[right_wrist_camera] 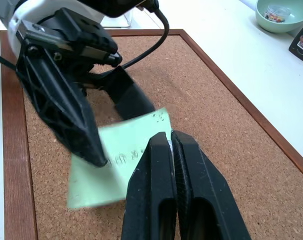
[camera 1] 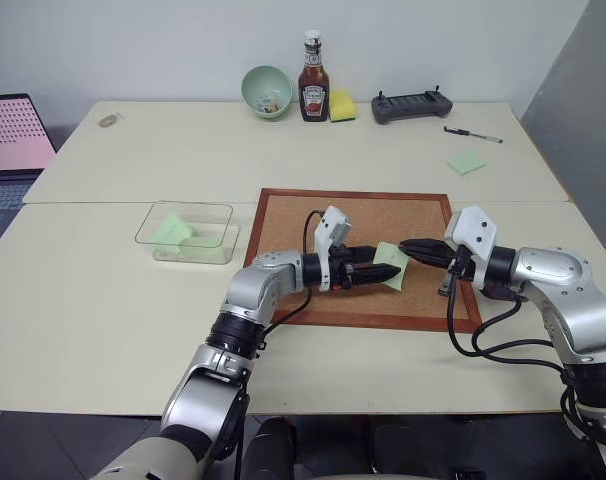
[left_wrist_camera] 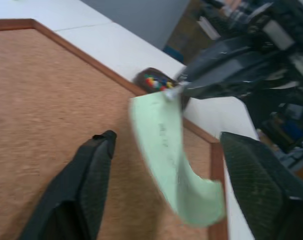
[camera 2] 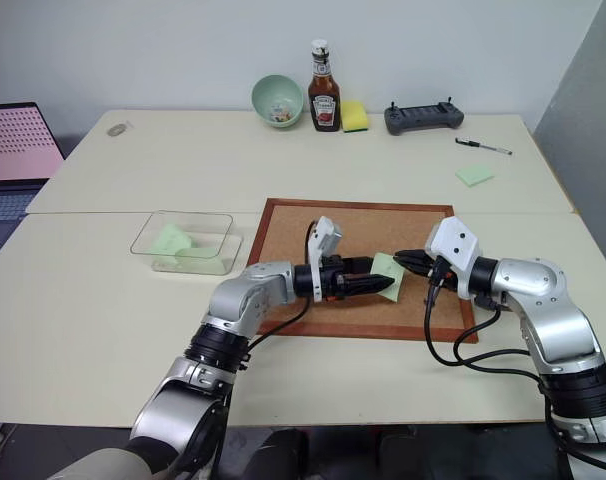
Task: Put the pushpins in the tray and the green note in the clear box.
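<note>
The pale green note hangs just above the corkboard, and my right gripper is shut on its upper edge. My left gripper reaches in from the opposite side, open, with one black finger on each side of the note and neither visibly pressing on it. The dark red-brown tray sits on the table just past the corkboard's frame, with coloured pushpins in it. The clear box stands left of the corkboard with pale green paper inside.
At the back of the table stand a green bowl, a ketchup bottle, a yellow sponge and a grey controller. A pen and a green sticky pad lie far right. A laptop sits far left.
</note>
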You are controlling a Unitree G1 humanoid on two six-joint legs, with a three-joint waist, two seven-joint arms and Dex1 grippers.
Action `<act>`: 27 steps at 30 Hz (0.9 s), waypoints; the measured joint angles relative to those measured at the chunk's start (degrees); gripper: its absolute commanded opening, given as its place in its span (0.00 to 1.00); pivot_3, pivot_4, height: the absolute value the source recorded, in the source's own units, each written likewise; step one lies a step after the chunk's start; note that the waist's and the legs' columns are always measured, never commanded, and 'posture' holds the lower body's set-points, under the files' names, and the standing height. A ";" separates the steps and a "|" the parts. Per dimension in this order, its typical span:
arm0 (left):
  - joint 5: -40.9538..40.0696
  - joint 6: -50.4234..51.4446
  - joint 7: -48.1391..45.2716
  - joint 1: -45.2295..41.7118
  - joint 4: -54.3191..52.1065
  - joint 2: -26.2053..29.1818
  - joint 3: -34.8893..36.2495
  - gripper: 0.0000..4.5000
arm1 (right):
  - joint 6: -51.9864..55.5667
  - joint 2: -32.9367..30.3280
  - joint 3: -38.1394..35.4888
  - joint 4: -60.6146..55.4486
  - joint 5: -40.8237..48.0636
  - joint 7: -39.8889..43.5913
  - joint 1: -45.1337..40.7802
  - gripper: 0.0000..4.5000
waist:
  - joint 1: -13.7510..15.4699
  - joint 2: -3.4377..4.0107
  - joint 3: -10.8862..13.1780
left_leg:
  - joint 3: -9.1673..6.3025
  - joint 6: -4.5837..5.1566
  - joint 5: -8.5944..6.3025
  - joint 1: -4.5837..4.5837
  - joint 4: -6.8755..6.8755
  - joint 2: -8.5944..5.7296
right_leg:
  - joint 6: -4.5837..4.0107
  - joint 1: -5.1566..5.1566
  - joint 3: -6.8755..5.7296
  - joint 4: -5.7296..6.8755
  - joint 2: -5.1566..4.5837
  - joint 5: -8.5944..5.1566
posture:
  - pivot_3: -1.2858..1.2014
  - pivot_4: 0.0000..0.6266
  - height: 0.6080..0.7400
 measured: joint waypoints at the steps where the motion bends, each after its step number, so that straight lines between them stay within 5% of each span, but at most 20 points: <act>1: -0.05 0.13 -0.16 0.24 -0.33 -0.03 -0.48 0.54 | 0.01 0.00 0.00 -0.10 0.00 -0.01 0.00 0.00 | 0.00 0.00 0.00 | 0.00 0.00 0.00 0.00 0.00 0.00 | 0.00 0.00 0.00 0.00 0.00 0.00 | 0.52 0.24 1.00; 13: -0.05 0.21 1.14 0.31 -0.35 -1.26 -0.77 0.00 | 0.81 0.01 0.03 -1.25 0.01 -0.12 -0.04 0.00 | 0.01 0.00 0.00 | 0.00 0.00 0.00 0.00 0.01 0.00 | 0.00 0.00 0.00 0.00 0.00 0.00 | 0.52 0.24 1.00; 27: -0.40 0.24 4.81 1.62 -0.35 -2.86 0.52 0.00 | 1.77 0.02 -0.10 -1.42 0.12 -0.70 -0.04 0.00 | 0.02 0.00 0.00 | -0.01 0.00 0.00 0.00 0.01 0.00 | 0.00 0.00 -0.01 0.00 0.00 0.00 | 0.52 0.24 1.00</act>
